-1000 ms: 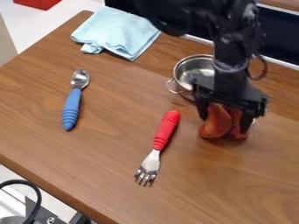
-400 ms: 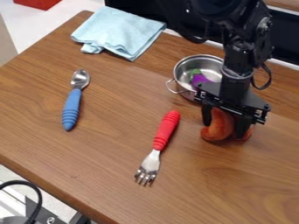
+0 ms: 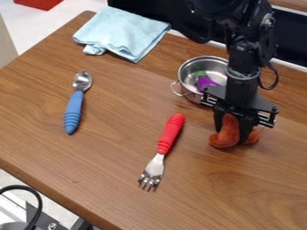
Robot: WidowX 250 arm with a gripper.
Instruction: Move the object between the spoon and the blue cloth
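While cloth (image 3: 123, 33) lies near the desk's (image 3: 90, 179) far-left corner, end effector (image 3: 232, 134) is gripping orange toy (image 3: 224, 140). Pot (image 3: 190, 68) stands close behind.

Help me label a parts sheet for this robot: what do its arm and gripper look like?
The arm is black, with rounded, glossy joints and small pale dots that look like screw heads. A thin greyish band rings it above the gripper, and a black cable loops out beside it. The gripper is black too, with a wide crosspiece and two fingers below.
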